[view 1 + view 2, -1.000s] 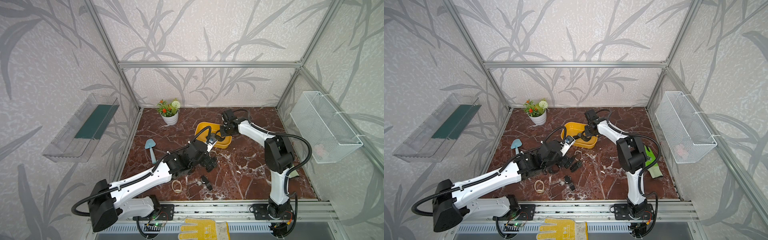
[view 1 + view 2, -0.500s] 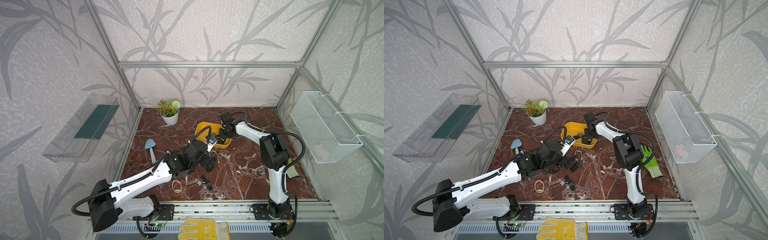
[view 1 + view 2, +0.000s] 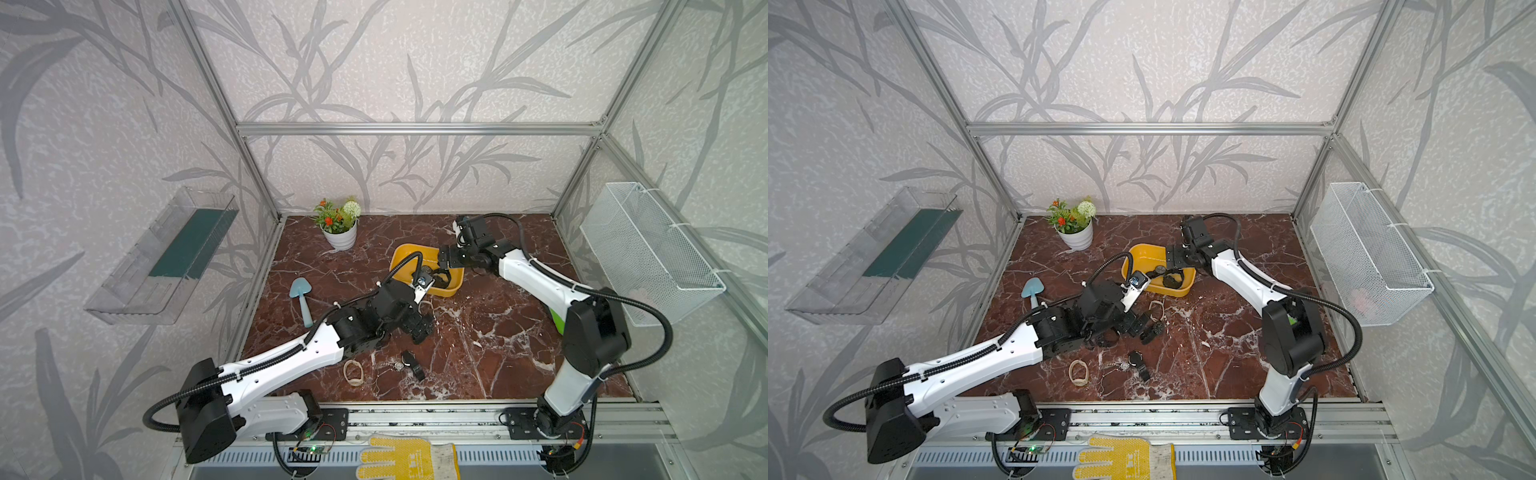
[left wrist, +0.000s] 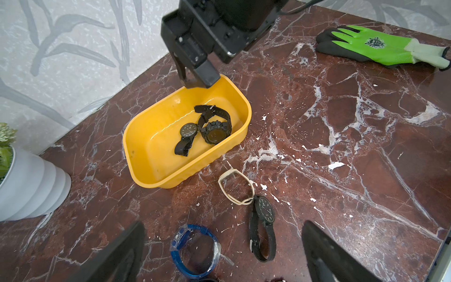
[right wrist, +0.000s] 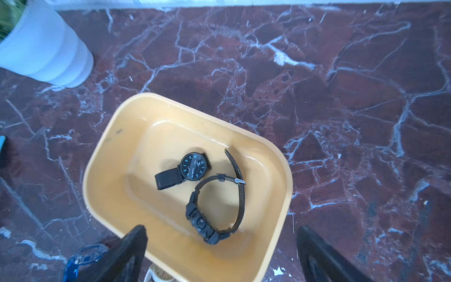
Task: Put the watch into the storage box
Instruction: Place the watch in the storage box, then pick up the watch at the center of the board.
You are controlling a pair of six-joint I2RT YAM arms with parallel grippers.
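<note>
Right claw (image 5: 220, 234) just popped apart over the shallow yellow plastic tub (image 4: 146, 156), chunky black watch (image 4: 216, 130) now inside beside 1 slim black watch (image 4: 188, 130). Left claw (image 4: 223, 234) wide apart too.

Marble tabletop (image 4: 341, 151) carries storage box (image 4: 139, 146), watch (image 4: 264, 212), glove (image 4: 380, 48).

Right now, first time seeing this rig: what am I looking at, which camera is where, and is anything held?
Two white robot arms, the left arm and the right arm, are mounted at the front edge of a marble table. The two wide pictures come from one camera pair overhead, and the two close ones from a camera on each wrist. A yellow box holds two black watches. Loose watches lie on the marble, plus a green glove, a plant pot and a blue trowel. Both arms' jaws stand open, holding nothing. The right arm's jaws hang over the box.
</note>
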